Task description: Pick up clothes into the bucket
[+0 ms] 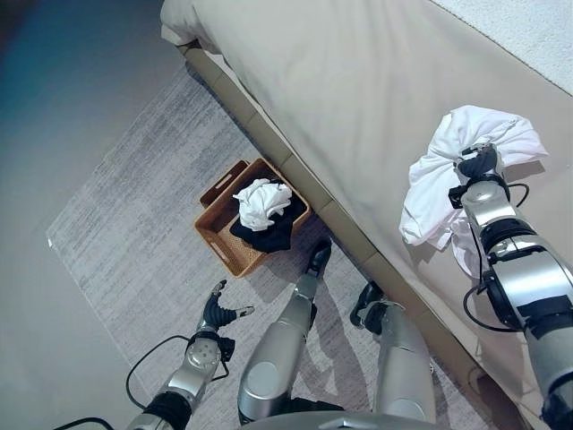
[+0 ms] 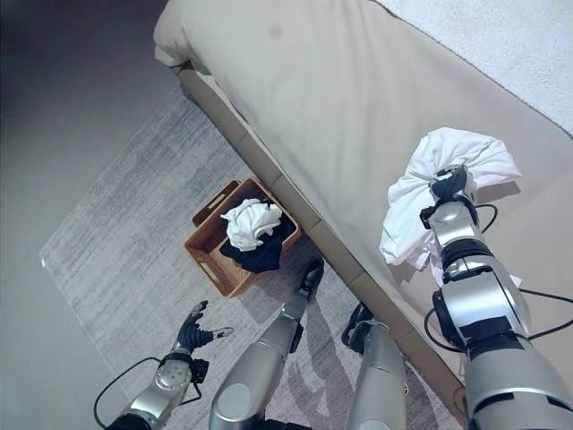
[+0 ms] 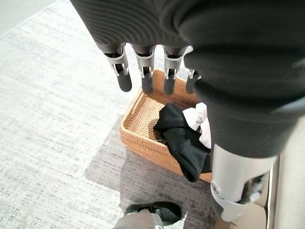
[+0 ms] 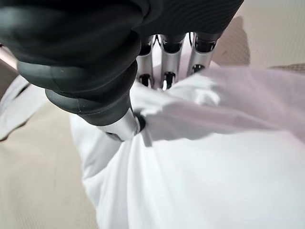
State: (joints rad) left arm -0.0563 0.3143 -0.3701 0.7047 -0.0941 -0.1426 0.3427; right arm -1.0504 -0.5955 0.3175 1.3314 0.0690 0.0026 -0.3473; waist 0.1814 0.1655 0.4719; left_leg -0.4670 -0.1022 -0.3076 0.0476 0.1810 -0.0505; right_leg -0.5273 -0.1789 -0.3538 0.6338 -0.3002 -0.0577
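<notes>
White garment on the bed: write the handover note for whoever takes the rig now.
Right hand: shut on the white garment, bunched and lifted over the bed.
Left hand: open, holds nothing, low over the rug near the basket.
Done: a white cloth and a dark cloth lie in the basket, which stands on the rug beside the bed.
Left: carry the white garment to the basket and drop it in.

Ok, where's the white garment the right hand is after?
The white garment is bunched on the bed, on the robot's right, with the right hand gripping it.
</notes>
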